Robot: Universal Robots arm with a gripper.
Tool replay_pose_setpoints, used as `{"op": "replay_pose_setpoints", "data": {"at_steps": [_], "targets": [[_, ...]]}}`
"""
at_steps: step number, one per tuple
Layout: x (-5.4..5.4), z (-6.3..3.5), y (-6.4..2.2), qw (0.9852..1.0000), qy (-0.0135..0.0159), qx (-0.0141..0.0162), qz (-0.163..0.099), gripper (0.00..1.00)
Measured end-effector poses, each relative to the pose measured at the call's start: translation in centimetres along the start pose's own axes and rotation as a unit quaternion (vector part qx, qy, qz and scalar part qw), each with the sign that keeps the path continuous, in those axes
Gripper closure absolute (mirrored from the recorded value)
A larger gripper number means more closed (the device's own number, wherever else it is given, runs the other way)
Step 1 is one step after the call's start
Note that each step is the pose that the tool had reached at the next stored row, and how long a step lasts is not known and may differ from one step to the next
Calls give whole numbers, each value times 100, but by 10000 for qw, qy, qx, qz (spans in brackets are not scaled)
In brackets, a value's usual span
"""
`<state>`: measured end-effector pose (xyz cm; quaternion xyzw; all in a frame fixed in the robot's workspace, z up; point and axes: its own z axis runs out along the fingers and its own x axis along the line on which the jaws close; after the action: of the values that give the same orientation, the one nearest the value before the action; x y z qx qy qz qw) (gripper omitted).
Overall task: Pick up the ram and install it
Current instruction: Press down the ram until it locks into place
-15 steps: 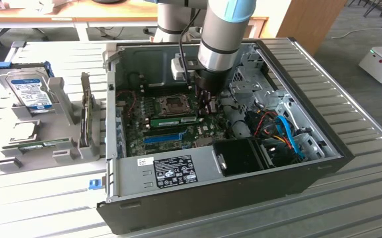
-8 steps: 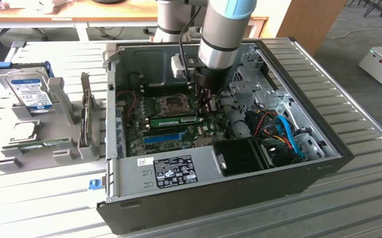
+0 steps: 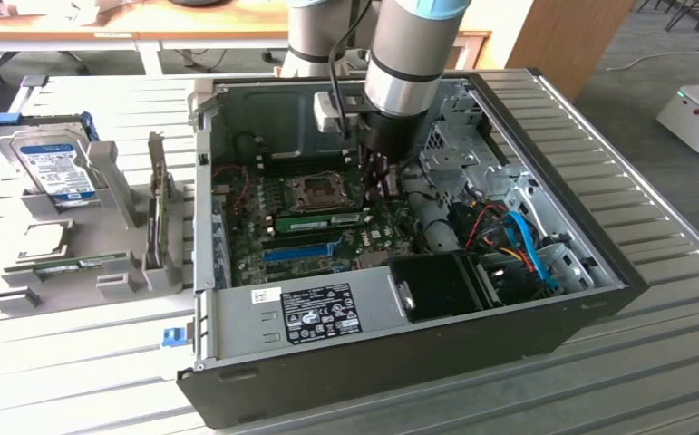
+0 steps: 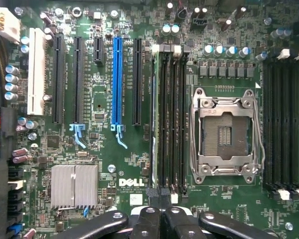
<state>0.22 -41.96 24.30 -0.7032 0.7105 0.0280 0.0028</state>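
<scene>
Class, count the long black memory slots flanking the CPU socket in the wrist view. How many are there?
8 memory slots: four between the CPU socket and the blue slot, and four on the socket's other side. None seems hidden.

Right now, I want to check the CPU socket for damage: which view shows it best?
The wrist view: it looks straight down on the CPU socket, open and empty inside its metal frame. The exterior view shows the CPU socket from farther off, at a slant, beside the arm.
</scene>
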Motion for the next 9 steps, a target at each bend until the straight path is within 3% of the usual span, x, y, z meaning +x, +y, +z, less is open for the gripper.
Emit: {"op": "replay_pose_setpoints", "data": {"at_steps": [9], "targets": [[-1,-24,0,10000,0,-12,0,89]]}}
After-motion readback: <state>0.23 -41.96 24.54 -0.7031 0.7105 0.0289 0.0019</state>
